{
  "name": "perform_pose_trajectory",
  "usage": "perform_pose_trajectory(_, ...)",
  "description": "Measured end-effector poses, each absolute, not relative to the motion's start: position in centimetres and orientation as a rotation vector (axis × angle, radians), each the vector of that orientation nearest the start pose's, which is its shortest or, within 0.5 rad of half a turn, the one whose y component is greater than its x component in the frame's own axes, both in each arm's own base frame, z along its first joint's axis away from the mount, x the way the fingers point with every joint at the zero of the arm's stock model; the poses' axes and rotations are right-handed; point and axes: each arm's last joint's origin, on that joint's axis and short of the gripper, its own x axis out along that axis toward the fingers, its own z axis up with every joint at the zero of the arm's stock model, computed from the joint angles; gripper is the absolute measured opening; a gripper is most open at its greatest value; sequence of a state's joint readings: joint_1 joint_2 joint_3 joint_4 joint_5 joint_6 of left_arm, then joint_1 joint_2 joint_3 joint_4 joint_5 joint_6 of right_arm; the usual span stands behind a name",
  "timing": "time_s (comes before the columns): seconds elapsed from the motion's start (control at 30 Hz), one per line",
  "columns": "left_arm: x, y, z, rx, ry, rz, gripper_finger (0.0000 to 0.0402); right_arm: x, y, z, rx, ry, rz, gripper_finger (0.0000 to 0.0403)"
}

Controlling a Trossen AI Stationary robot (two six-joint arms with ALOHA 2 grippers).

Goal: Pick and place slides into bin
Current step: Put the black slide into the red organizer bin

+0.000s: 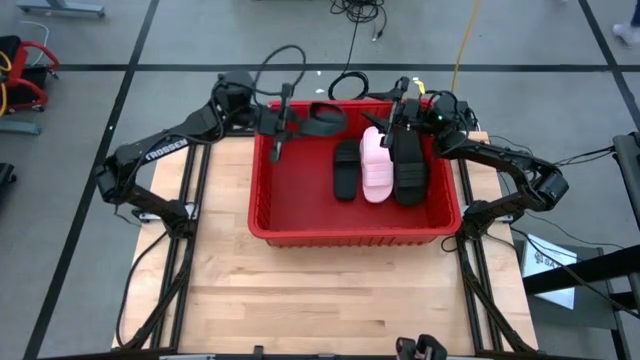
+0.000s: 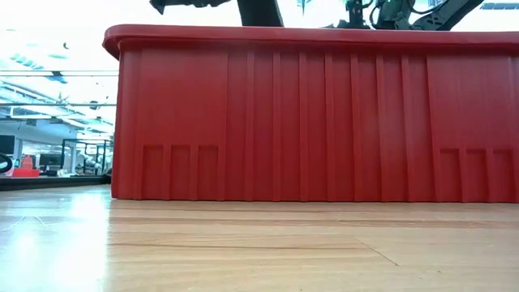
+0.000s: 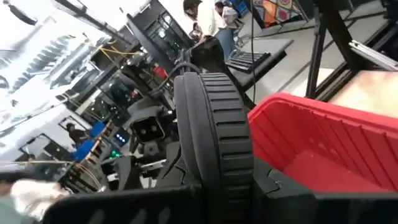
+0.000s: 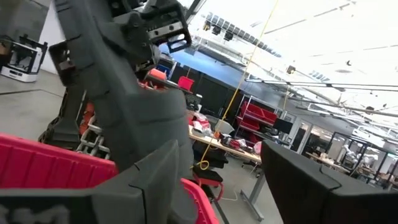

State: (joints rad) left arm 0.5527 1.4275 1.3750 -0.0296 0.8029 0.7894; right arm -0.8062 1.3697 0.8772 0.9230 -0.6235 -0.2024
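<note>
The red bin (image 1: 350, 238) stands at the table's far middle and fills the low view (image 2: 308, 122). On its floor lie a black slide (image 1: 345, 168), a pink slide (image 1: 376, 165) and another black slide (image 1: 410, 170), side by side. My left gripper (image 1: 295, 120) is over the bin's far left rim, shut on a further black slide (image 1: 322, 118). My right gripper (image 1: 398, 118) is open over the bin's far right, facing the left gripper. In the right wrist view (image 4: 221, 162) the held slide (image 4: 106, 99) stands close before it. My left gripper pinches the black slide between its two fingers at one end, with the ribbed sole edge (image 3: 214, 149) rising out of the fingers. The fingers come level from the table's left. The slide stands on edge, lifted clear above the bin's far rim (image 3: 298, 112).
Bare wooden table (image 1: 320, 300) lies near of the bin. Cables (image 1: 350, 40) lie on the floor beyond the far edge. The left part of the bin's floor (image 1: 290, 190) is bare. People and racks show in the room beyond (image 3: 205, 18).
</note>
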Motion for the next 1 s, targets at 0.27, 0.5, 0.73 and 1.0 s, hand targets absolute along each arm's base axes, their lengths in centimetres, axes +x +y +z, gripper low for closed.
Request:
perform_pose_trajectory(0.27, 30.7, 15.5, 37.5, 0.726, 0.073, -0.244, 0.0039, 21.6, -20.1, 33.6, -0.472, -0.299, -0.206, 0.0216)
perform_pose_trajectory(0.5, 32.2, 15.2, 35.9, 0.791, 0.141, -0.23, 0.0039, 21.0, -20.2, 34.0, -0.478, -0.287, -0.229, 0.0219)
perform_pose_trajectory(0.73, 34.0, 14.6, 34.1, 0.837, 0.203, -0.223, 0.0039, 20.0, -20.0, 34.8, -0.499, -0.297, -0.251, 0.0217)
perform_pose_trajectory(1.0, 37.2, 14.5, 30.6, 0.871, 0.292, -0.165, 0.0039, 19.4, -19.4, 35.3, -0.506, -0.26, -0.254, 0.0219)
